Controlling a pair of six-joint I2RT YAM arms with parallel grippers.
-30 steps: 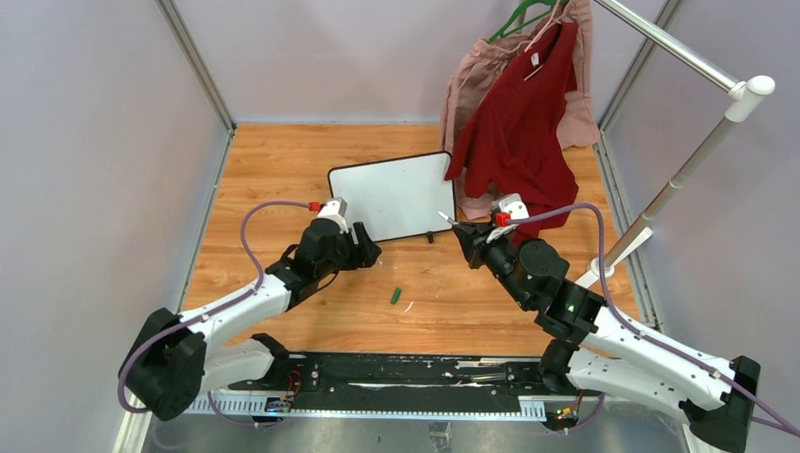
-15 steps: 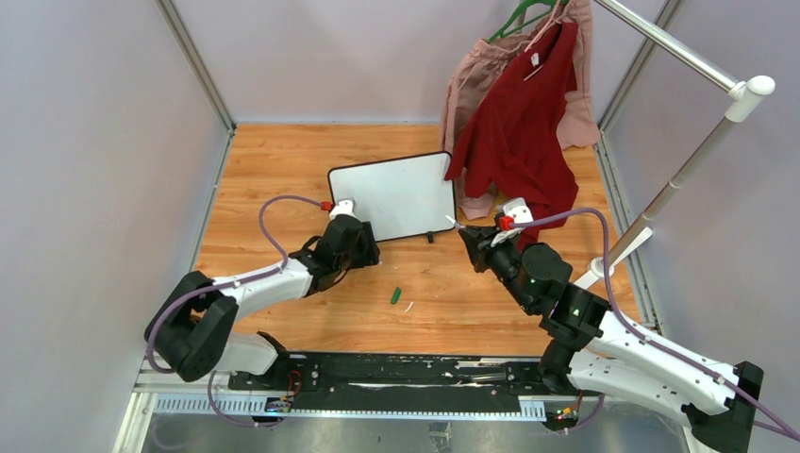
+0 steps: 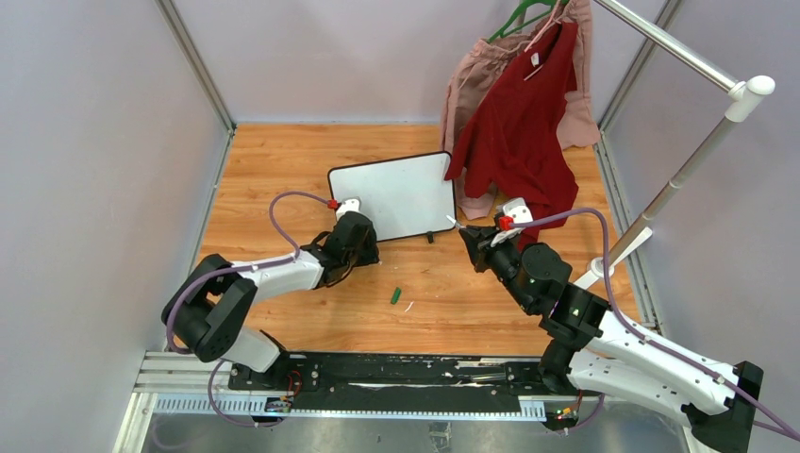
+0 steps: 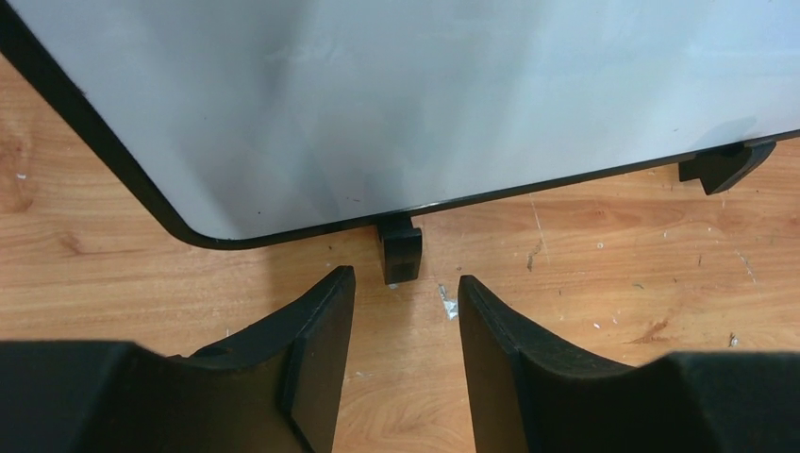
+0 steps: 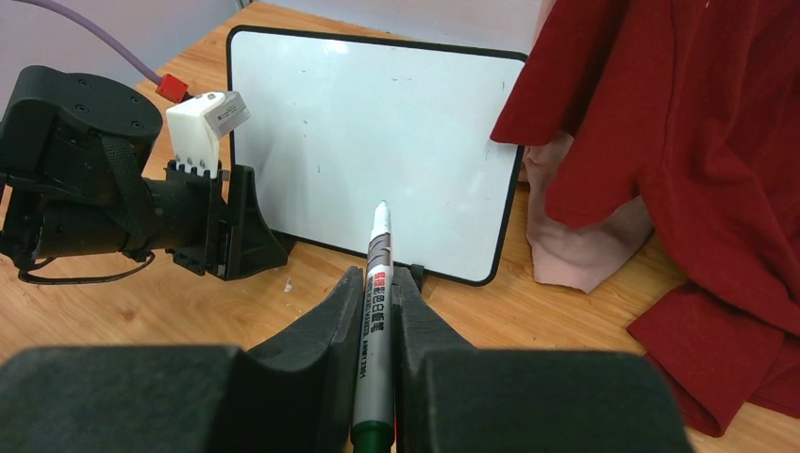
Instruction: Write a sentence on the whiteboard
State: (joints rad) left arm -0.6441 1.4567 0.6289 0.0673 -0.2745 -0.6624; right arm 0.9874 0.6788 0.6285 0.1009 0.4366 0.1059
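The whiteboard [image 3: 391, 196] lies on the wooden table, white and black-framed; no sentence shows on it. My left gripper [image 4: 406, 288] sits low at the board's near left corner [image 4: 189, 226], open. One black foot [image 4: 401, 247] of the board stands just beyond its fingertips, and nothing is between the jaws. From above, the left gripper [image 3: 362, 247] is at the board's near edge. My right gripper [image 5: 379, 276] is shut on a grey marker [image 5: 375, 321], whose uncapped tip points at the board [image 5: 377, 132] near its near right corner. From above, the right gripper [image 3: 469, 234] is just right of that corner.
A green marker cap [image 3: 397, 295] lies on the table between the arms. A red garment [image 3: 519, 132] and a pink one [image 3: 469, 90] hang from a rack [image 3: 679, 179] at the right and drape onto the board's right edge. Grey walls enclose the table.
My left arm has stretched forward and dropped low to the board's near left corner, its jaws narrowing. My right gripper shifted slightly with the marker, then held still.
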